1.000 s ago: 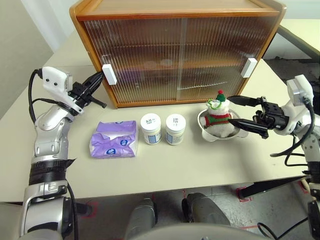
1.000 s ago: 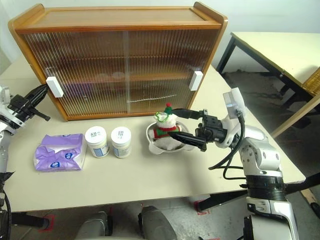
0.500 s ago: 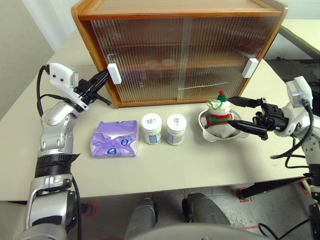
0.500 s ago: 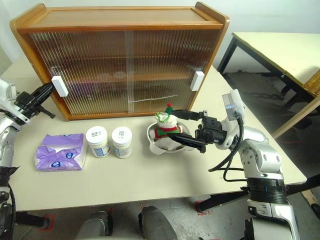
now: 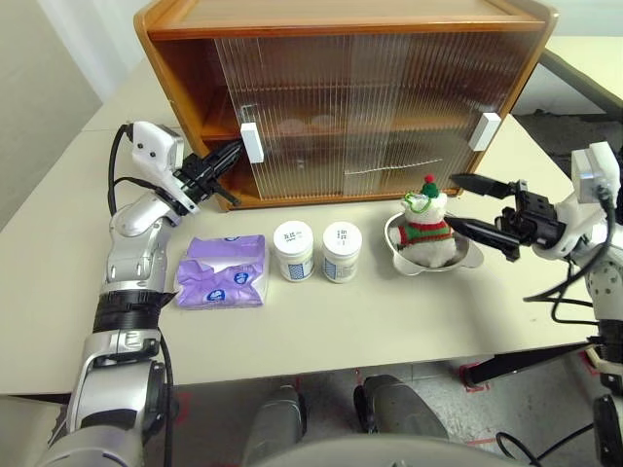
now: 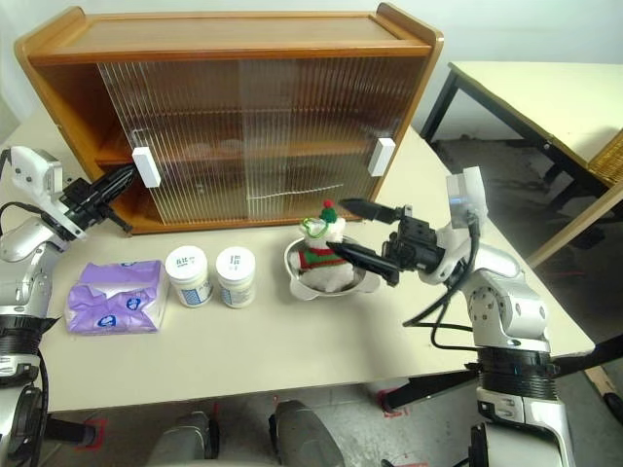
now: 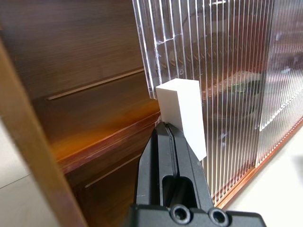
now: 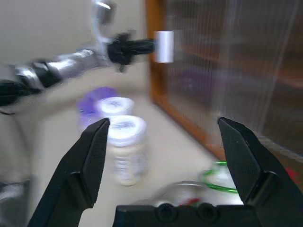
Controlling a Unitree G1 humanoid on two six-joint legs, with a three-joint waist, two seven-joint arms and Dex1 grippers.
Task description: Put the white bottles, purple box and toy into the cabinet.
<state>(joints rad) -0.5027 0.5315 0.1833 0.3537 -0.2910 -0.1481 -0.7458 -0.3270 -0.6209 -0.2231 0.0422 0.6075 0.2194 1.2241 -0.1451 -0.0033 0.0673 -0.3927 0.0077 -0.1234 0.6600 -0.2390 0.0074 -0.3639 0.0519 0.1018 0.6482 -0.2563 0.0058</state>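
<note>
The left tool (image 7: 166, 130), fingers pressed shut, touches the cabinet's (image 5: 341, 24) white door handle (image 7: 182, 113). The right tool (image 5: 484, 206) gapes wide, holding nothing, beside the toy (image 5: 424, 226) in its metal bowl (image 5: 465, 258).

You see the cabinet (image 5: 341, 97) with its left door slid partly open; purple box (image 5: 222, 272), two white bottles (image 5: 293, 250) (upright) and toy (image 5: 425, 232) sit before it.

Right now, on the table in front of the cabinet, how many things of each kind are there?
Jars: 2
Tissue pack: 1
Toy: 1
Bowl: 1, holding the toy
Total: 5
</note>
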